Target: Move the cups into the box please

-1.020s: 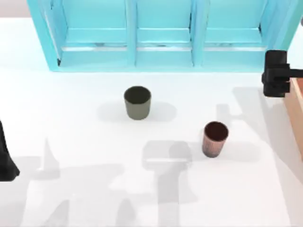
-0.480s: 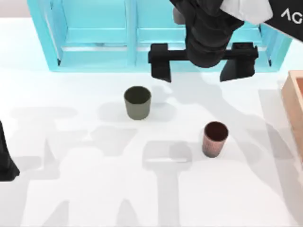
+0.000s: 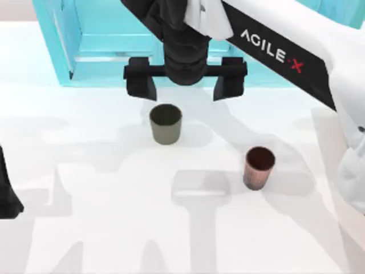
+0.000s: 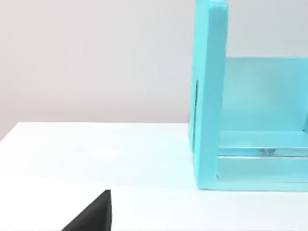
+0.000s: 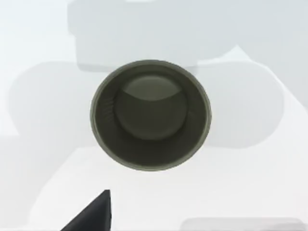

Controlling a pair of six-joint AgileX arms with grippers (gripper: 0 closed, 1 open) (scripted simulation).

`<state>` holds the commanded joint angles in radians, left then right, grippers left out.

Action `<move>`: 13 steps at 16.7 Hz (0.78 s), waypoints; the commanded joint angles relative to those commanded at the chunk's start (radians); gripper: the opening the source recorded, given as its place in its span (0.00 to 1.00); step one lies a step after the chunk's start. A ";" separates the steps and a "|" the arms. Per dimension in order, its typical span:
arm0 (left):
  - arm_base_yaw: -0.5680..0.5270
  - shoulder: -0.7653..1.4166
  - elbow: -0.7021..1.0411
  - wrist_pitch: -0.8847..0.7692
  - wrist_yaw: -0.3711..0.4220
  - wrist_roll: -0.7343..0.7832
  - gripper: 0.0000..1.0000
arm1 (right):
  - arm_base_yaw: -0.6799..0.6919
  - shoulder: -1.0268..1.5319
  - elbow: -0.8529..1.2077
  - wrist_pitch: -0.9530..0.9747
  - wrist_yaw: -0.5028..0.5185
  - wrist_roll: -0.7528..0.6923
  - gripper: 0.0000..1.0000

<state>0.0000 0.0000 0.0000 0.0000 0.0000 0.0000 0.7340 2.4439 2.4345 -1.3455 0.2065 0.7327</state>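
The shelf unit (image 3: 114, 45) runs along the top of the frame in the top view. Just below it, above centre, hangs the right gripper (image 3: 185, 84), its fingers spread wide. One cup (image 3: 165, 123) stands upright on the table (image 3: 102, 228) directly beneath that gripper, left of centre. The other cup (image 3: 259, 167) stands upright lower and to the right, well apart. The left arm (image 3: 7, 191) sits at the left edge.

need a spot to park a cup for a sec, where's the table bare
Bare table lies in front of both cups, and between the olive-grey cup and the parked left arm's gripper. It is crowded by the turquoise shelf, where the open right gripper hangs above the olive-grey cup. The coppery cup stands apart.
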 joint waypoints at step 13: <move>0.000 0.000 0.000 0.000 0.000 0.000 1.00 | -0.017 0.070 -0.074 0.157 -0.001 -0.012 1.00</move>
<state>0.0000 0.0000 0.0000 0.0000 0.0000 0.0000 0.7175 2.5134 2.3607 -1.1880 0.2058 0.7203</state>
